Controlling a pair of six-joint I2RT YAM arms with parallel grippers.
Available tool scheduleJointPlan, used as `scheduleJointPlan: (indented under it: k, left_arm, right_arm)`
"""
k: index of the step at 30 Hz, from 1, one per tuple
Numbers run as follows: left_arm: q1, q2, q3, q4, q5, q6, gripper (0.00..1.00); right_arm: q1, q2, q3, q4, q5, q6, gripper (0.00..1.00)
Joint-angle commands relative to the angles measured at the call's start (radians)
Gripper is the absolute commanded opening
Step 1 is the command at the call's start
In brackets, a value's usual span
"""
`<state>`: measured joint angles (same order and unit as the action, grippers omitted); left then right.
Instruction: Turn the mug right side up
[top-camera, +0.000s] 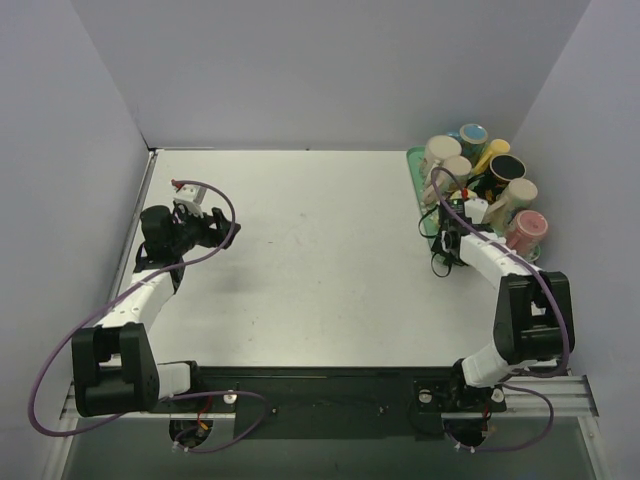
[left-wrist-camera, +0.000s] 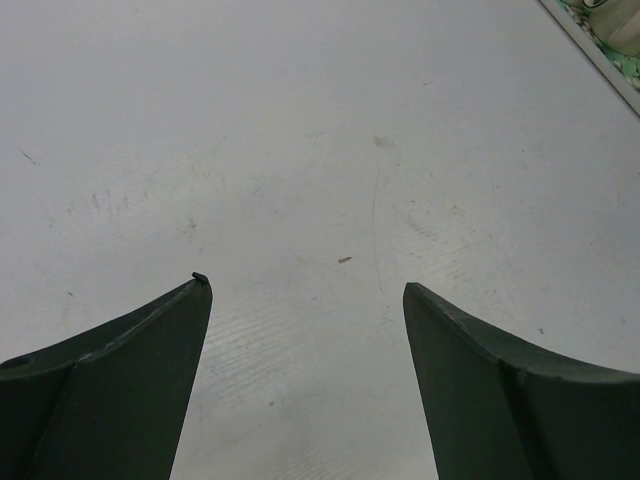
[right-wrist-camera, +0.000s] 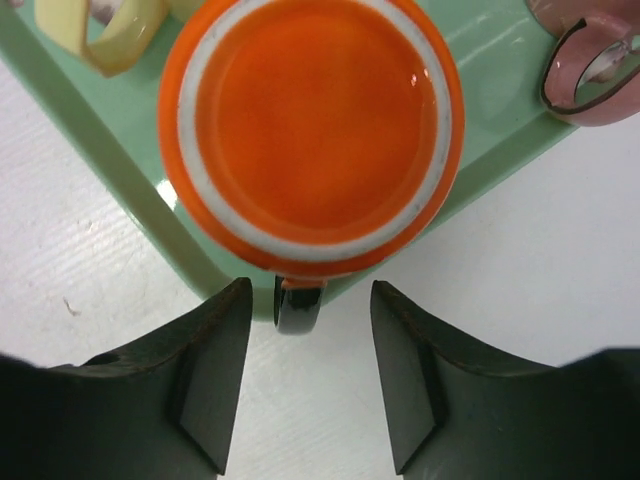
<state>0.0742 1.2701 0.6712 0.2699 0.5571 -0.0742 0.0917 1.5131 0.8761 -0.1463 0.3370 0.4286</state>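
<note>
The right gripper (right-wrist-camera: 310, 290) hangs with jaws apart at the orange mug (right-wrist-camera: 310, 120), which sits base-up in the green tray (right-wrist-camera: 110, 150) corner, its black handle (right-wrist-camera: 298, 310) between the fingers. This looks like the approach. Next, it should close on the handle, lift and invert it.

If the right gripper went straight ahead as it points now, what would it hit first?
Probably the black handle of the orange mug, between the open fingers of the right gripper.
</note>
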Motion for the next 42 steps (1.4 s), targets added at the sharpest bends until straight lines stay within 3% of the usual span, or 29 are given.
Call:
scheduleJointPlan:
  k: [1,3,7,8,14,19,25,28,30,33,35,36,39,42]
  left_arm:
    - [0.01,-0.026,0.027,0.003,0.038,0.008,0.88]
    - [0.01,-0.026,0.027,0.005,0.04,0.005,0.88]
    - [0.012,-0.026,0.025,0.003,0.049,0.005,0.87]
    - [0.013,-0.028,0.024,0.003,0.052,0.005,0.87]
    - [0.009,-0.035,0.037,-0.032,0.144,0.062,0.85]
    - [-0.048,-0.037,0.148,-0.187,0.267,0.244,0.87]
    - [-0.298,-0.018,0.267,-0.267,0.075,0.445,0.87]
    - [-0.431,-0.086,0.167,-0.142,0.027,0.693,0.88]
    - [-0.462,-0.115,0.104,-0.012,-0.018,0.751,0.89]
    - [-0.459,-0.168,0.096,0.012,-0.118,0.781,0.89]
    - [-0.442,-0.193,0.128,-0.09,-0.19,0.919,0.87]
    - [-0.43,-0.189,0.204,-0.233,-0.265,0.948,0.84]
    - [-0.299,-0.218,0.301,-0.388,-0.301,0.987,0.84]
    - [-0.226,-0.348,0.262,-0.434,-0.264,1.302,0.87]
  right_arm:
    - [0.0,0.047,0.063,-0.036,0.105,0.065,0.44]
    - [-0.001,0.059,0.078,-0.052,0.115,0.071,0.36]
    - [0.0,0.07,0.093,-0.065,0.119,0.076,0.04]
    - [0.0,0.067,0.093,-0.071,0.112,0.079,0.0]
    - [0.0,-0.097,0.041,-0.091,0.05,0.073,0.0]
    - [0.005,-0.323,0.049,-0.125,-0.172,0.137,0.0]
    - [0.126,-0.404,0.118,-0.122,-0.432,0.26,0.0]
    - [0.226,-0.416,0.172,-0.116,-0.481,0.305,0.0]
    - [0.317,-0.403,0.222,-0.118,-0.493,0.338,0.0]
    - [0.455,-0.375,0.3,-0.116,-0.481,0.38,0.0]
    - [0.532,-0.349,0.34,-0.105,-0.472,0.394,0.0]
    - [0.578,-0.341,0.366,-0.101,-0.457,0.395,0.0]
    - [0.634,-0.301,0.42,-0.096,-0.446,0.395,0.0]
    - [0.669,-0.275,0.468,-0.088,-0.452,0.395,0.0]
